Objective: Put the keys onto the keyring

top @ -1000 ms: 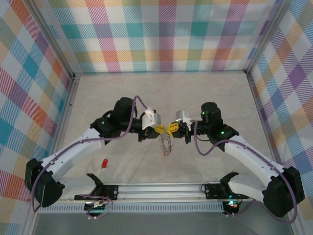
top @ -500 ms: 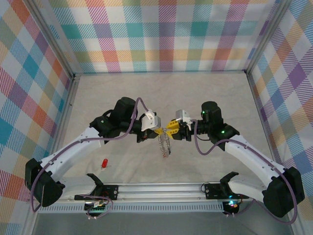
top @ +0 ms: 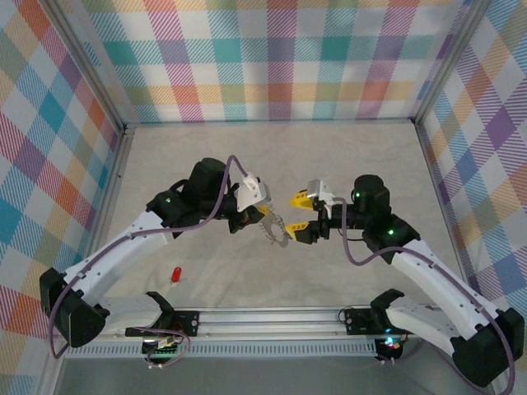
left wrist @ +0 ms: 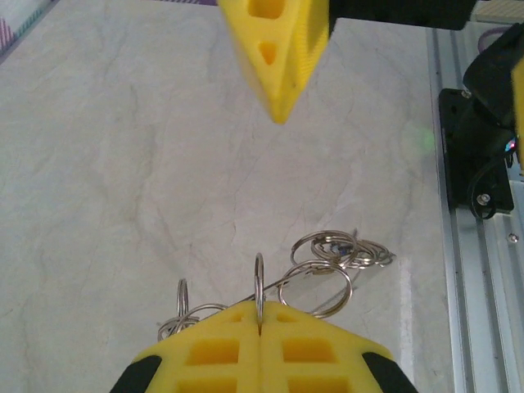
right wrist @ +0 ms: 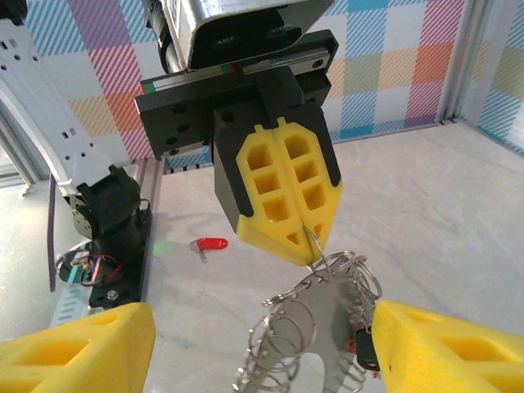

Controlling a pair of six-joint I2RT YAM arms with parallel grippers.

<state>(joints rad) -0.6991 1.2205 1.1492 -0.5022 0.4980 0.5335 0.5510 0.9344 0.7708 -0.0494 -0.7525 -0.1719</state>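
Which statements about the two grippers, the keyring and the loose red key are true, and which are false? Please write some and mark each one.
1. The left gripper is shut on the keyring. True.
2. The right gripper is clamped on the keyring too. False: its jaws stand open.
3. A red key lies on the table. True.
4. The red key is threaded on the keyring. False: it lies on its own, apart from the keyring, beside the left arm.

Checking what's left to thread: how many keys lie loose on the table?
1: a red key near the left arm's base, apart from the keyring in the left end effector. Others may hide among its rings.
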